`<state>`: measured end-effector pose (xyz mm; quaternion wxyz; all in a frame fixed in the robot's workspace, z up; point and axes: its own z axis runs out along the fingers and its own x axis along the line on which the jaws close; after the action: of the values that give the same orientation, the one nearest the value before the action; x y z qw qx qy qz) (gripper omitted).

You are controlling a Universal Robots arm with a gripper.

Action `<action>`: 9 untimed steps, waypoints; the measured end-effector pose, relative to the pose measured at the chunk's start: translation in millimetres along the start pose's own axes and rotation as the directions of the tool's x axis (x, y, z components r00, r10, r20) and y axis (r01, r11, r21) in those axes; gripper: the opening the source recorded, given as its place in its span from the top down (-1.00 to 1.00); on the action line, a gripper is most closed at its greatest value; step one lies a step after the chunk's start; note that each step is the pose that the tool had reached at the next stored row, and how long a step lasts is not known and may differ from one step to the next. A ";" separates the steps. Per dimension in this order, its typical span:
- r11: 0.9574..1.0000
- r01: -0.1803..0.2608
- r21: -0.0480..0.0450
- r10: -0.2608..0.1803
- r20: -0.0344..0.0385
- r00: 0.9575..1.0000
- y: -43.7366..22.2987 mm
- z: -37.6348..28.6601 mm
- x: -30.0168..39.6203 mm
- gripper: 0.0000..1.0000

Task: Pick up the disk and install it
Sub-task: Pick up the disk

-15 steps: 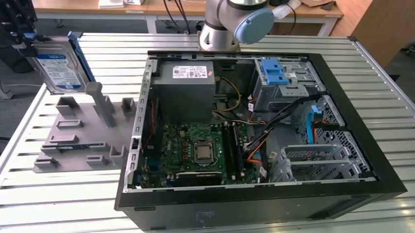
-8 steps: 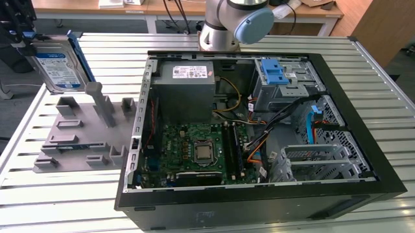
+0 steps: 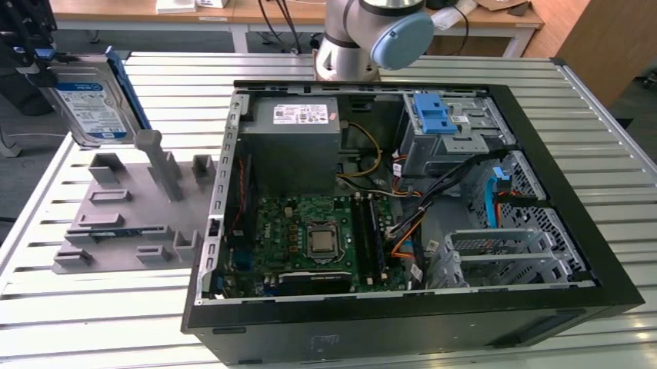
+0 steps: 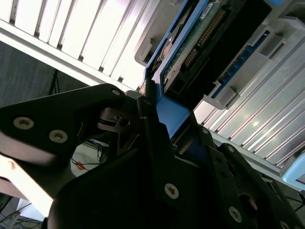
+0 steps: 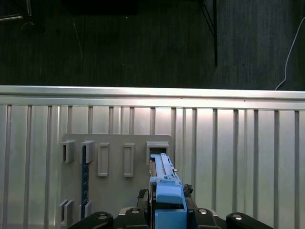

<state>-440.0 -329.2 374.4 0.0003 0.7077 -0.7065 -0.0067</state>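
Observation:
The disk (image 3: 91,104), a silver drive with a white-and-blue label and a blue carrier frame, hangs upright at the exterior view's far left, above the grey holder block (image 3: 128,207). My gripper (image 3: 41,71) is shut on its upper end. In the first wrist view the disk's blue edge (image 5: 164,183) sticks out between my black fingers, over a slot of the holder block (image 5: 114,162). The second wrist view shows the disk's green circuit-board side (image 4: 200,43) and its blue frame pinched in my gripper (image 4: 162,119).
An open black computer case (image 3: 411,319) lies on the slatted metal table (image 3: 605,138). Inside are a grey power-supply box (image 3: 292,146), the motherboard (image 3: 318,238), a blue latch (image 3: 433,115) on a drive cage and a metal bay (image 3: 508,250). The arm's base (image 3: 359,38) stands behind the case.

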 end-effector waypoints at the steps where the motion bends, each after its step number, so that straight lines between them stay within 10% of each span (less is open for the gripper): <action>1: 1.000 0.000 0.000 0.000 0.000 1.000 0.0 -0.2 0.0 0.27; 9: 1.000 0.000 0.000 0.000 0.000 1.000 0.0 -2.9 0.0 0.27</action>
<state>-440.0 -329.2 377.3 0.0002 0.7077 -0.7065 -0.0067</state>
